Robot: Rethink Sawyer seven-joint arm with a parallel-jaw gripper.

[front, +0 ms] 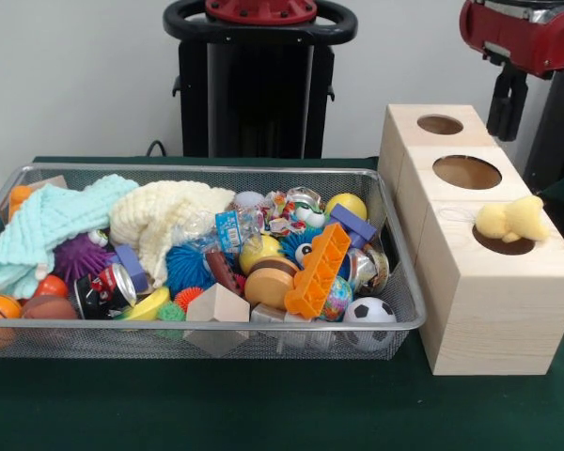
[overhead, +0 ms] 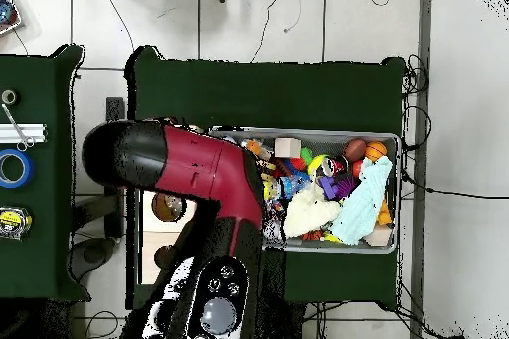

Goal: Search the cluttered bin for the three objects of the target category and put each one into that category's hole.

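Hanging at the upper right of the front view, the red and black arm (front: 522, 33) is seen above the far end of the pale wood block, and the pincer itself is made out in that view, pointing down and closed. In the overhead view the arm (overhead: 189, 171) covers most of the block, and only parts of two holes are glimpsed beneath it.

Three round holes are cut in the top of the wood block (front: 493, 310), which stands on the green tabletop (front: 263, 404) just to the right of the bin. The hole (front: 440, 124), the smallest, lies at the far end; the middle hole (front: 466, 172) is wider. A fluffy yellow toy (front: 510, 220) rests on the rim of the nearest hole (front: 506, 244), partly over it.

The bin (front: 216, 328) of wire mesh is crammed: a mint cloth (front: 47, 225) and a cream cloth (front: 164, 221) lie at the left, an orange toothed block (front: 318, 272), possibly a brick, is propped near the centre, and a small football (front: 368, 314) sits at the front right corner.
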